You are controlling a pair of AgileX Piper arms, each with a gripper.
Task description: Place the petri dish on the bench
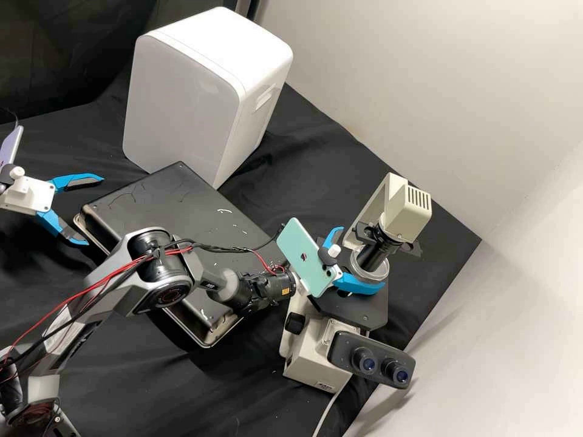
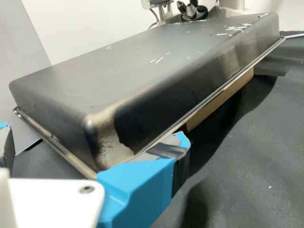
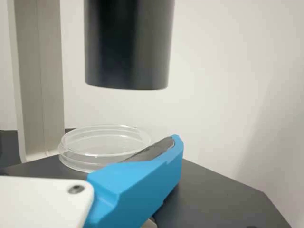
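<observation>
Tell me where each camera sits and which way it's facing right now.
High: fixed off the arms, looking down on the bench; shows both arms, left pincer, right pincer at the microscope.
Left wrist: low by the tray, facing along it toward the microscope; own blue finger shows.
Right wrist: level with the dish, facing it; own blue finger shows.
Shared: high and left wrist both show tray and microscope.
</observation>
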